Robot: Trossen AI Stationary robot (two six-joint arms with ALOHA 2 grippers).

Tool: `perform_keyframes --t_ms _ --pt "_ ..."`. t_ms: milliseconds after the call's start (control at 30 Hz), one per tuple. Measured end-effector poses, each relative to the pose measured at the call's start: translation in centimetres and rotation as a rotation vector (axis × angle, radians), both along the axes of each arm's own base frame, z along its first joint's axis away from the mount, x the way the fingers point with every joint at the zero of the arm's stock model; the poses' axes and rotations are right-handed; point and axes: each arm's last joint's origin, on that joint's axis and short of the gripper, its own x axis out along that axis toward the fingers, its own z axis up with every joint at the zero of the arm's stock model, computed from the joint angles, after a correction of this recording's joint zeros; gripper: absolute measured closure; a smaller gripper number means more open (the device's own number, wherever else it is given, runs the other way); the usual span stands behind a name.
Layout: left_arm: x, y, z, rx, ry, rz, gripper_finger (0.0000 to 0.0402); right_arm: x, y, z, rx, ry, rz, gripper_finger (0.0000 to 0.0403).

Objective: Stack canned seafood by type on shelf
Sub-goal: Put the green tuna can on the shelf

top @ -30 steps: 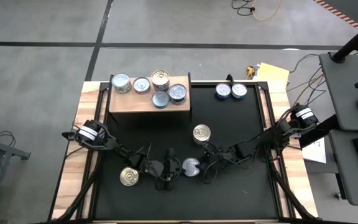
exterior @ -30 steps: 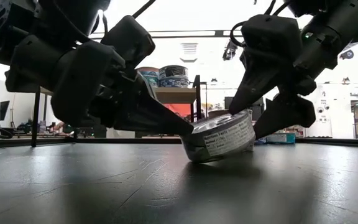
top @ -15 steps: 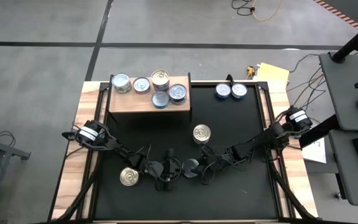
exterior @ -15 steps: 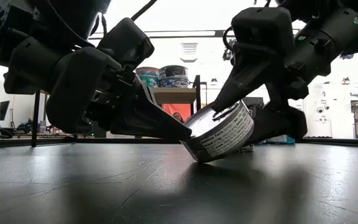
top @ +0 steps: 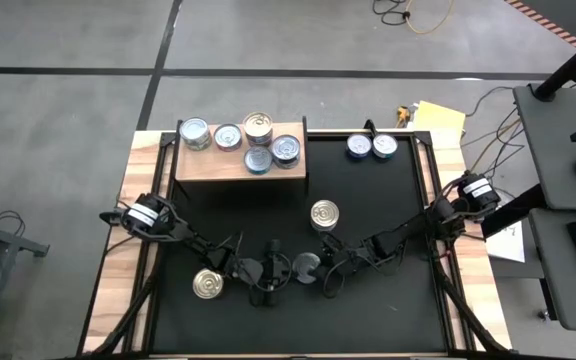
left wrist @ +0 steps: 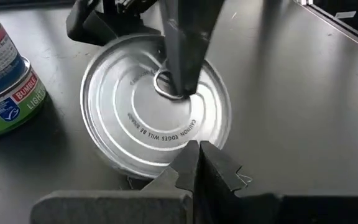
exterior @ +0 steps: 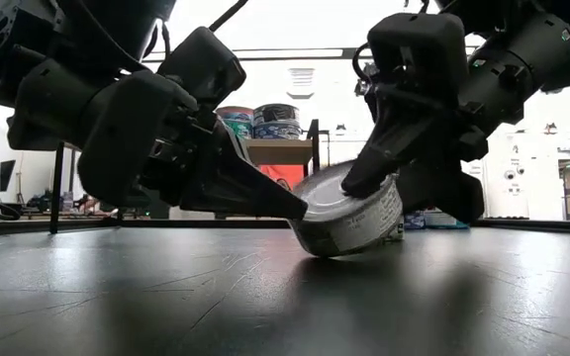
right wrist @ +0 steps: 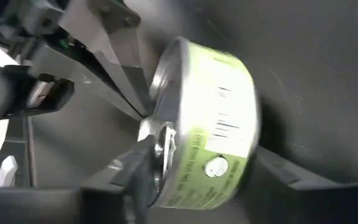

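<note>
tilted tin: a short round metal tin with a ribbed silver top and a pale green-white paper label [exterior: 349, 220], leaning on its lower edge on the black table top [exterior: 265, 297], lid facing up and toward the left arm. embossed lettering rings the lid in the left wrist view [left wrist: 157, 112].
right gripper: the right gripper [exterior: 404, 188] has its dark fingers across the tin's height, one finger [exterior: 369, 163] lying on the lid, the other behind the bottom. the right wrist view shows the tin [right wrist: 207, 146] between the 2 fingers, a finger at each flat face; it is clamped on the tin.
left gripper: the left gripper [left wrist: 194, 158] has its fingers pressed together with no gap, the tip set against the lower rim of the lid; in the low view its pointed end [exterior: 290, 210] meets the tin's edge well above the table.
position on table: in the high view the tin [top: 308, 268] sits near the front middle of the table, between both grippers.
shelf: a light-brown wooden box stand [top: 218, 165] at the back left of the table, carrying 5 tins [top: 258, 128], 1 gold-topped, the rest silver or blue-topped.
other tins: 1 gold-topped tin [top: 325, 214] mid-table, 1 gold-topped tin [top: 207, 284] front left, 2 blue-topped tins [top: 371, 147] at the back right, off the shelf.
beside the tilted tin: a stack of tins with blue, red and green labels [left wrist: 5, 74] stands near it in the left wrist view.
</note>
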Motion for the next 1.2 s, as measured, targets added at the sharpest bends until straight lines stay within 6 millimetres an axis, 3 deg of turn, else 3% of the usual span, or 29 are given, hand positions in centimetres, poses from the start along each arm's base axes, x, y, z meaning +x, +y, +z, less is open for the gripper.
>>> perform_keyframes --t_ms 100,400,733,967,1200 --pt "-0.2 0.0 -0.1 0.007 0.012 -0.007 0.0401 0.0 0.0 0.1 -0.018 -0.009 0.015 0.0274" --pt "-1.1 0.3 1.5 0.002 -0.021 -0.011 0.0401 -1.1 -0.4 1.6 -0.093 0.033 0.055 0.0272" --pt "-5.7 2.4 5.8 -0.041 -0.13 -0.012 0.0401 -6.1 0.3 5.9 -0.223 0.134 0.045 0.0272" --pt "-8.1 3.5 9.1 -0.106 -0.253 -0.003 0.0401 -8.3 1.5 8.9 -0.382 -0.074 -0.112 0.0272" --pt "-8.3 3.7 12.3 -0.162 -0.371 0.033 0.0385 -6.5 2.0 9.8 -0.56 -0.246 -0.164 0.0272"
